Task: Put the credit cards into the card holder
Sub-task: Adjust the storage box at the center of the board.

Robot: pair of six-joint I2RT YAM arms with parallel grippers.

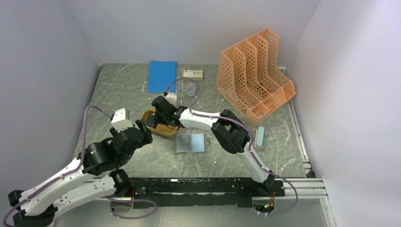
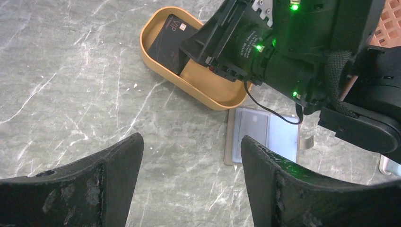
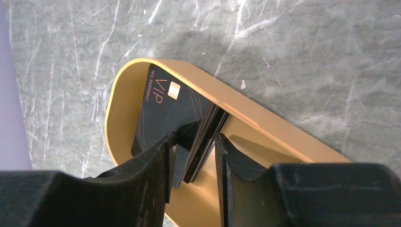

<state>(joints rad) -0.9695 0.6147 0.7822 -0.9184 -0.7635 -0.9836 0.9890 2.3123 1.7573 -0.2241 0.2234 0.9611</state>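
Several black credit cards (image 3: 161, 109) are in the orange oval tray (image 3: 113, 104). One card marked VIP lies flat; a few more (image 3: 203, 142) stand tilted on edge. My right gripper (image 3: 195, 138) reaches down into the tray (image 1: 150, 115), its fingers straddling the tilted cards. The right finger touches them and a gap shows on the left side, and the gripper is closing. The card holder (image 1: 191, 143) lies open and flat, pale blue face up, just right of the tray. My left gripper (image 2: 191, 138) hovers wide open and empty over bare table, with the card holder (image 2: 265, 135) just ahead.
An orange perforated file rack (image 1: 253, 78) stands at the back right. A blue notebook (image 1: 162, 75), a small box (image 1: 193, 73) and a clear cup (image 1: 190, 89) sit at the back. A pale oblong object (image 1: 260, 137) lies to the right of the card holder.
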